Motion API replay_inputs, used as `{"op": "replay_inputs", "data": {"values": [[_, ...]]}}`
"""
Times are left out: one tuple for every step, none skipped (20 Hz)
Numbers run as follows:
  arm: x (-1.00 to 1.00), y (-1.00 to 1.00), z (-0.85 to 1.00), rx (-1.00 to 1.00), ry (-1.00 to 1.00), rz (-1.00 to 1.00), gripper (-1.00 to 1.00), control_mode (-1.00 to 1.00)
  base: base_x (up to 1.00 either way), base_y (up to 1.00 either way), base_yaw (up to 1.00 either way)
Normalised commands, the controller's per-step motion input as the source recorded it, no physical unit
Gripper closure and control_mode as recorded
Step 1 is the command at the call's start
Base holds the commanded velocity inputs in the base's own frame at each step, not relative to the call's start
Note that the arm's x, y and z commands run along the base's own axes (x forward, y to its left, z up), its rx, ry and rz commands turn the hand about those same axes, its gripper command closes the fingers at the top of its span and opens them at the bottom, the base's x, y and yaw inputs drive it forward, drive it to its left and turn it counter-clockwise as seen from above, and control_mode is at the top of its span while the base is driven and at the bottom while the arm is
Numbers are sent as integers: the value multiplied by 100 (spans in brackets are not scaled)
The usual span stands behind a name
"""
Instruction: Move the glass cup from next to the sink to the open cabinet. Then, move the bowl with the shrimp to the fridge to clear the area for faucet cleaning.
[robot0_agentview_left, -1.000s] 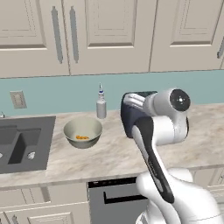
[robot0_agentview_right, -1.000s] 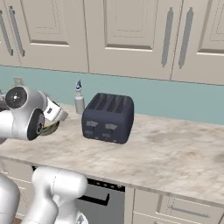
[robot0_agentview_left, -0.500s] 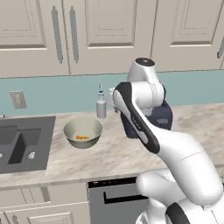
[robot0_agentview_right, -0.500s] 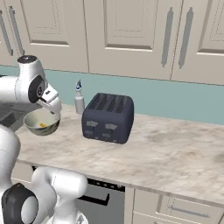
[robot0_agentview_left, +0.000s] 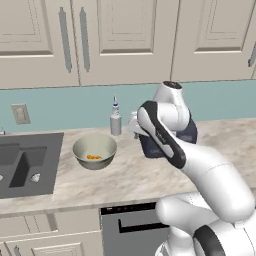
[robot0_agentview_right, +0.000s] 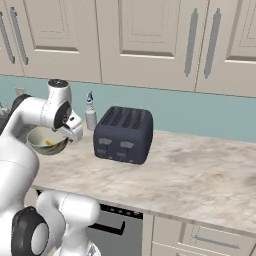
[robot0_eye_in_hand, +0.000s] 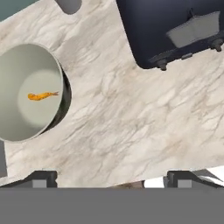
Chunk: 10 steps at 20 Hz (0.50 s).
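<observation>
A white robot arm's gripper (robot0_eye_in_hand: 112, 177), jaws spread wide and empty, looks down on the marble worktop (robot0_eye_in_hand: 131, 113). The bowl with the shrimp (robot0_eye_in_hand: 28, 97) sits at frame left, the dark toaster (robot0_eye_in_hand: 175, 30) upper right; it should centre over the bowl's rim before descending.

One bowl (robot0_agentview_left: 95, 151) (one shrimp (robot0_eye_in_hand: 41, 96) inside), one spray bottle (robot0_agentview_left: 115, 119), one toaster (robot0_agentview_right: 123, 134), one sink (robot0_agentview_left: 27, 164).

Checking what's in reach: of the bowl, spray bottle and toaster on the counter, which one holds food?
The bowl, beside the sink: an orange shrimp lies inside it.
</observation>
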Motion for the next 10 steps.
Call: {"op": "replay_inputs", "data": {"values": [[41,23,-39,3,-10,-2,-100,-100,0,0,0],[46,34,-36,2,-7,-3,-100,-100,0,0,0],[54,45,-26,0,-3,-5,-100,-100,0,0,0],[58,51,-16,0,0,-6,-100,-100,0,0,0],[62,54,-11,0,0,-6,-100,-100,0,0,0],[68,54,-5,0,0,-7,-100,-100,0,0,0],[69,51,0,0,0,-7,-100,-100,0,0,0],[64,34,0,0,0,-8,-100,-100,0,0,0],[61,31,0,0,0,-7,-100,-100,0,0,0],[69,28,0,0,3,-6,-100,-100,0,0,0]]}}
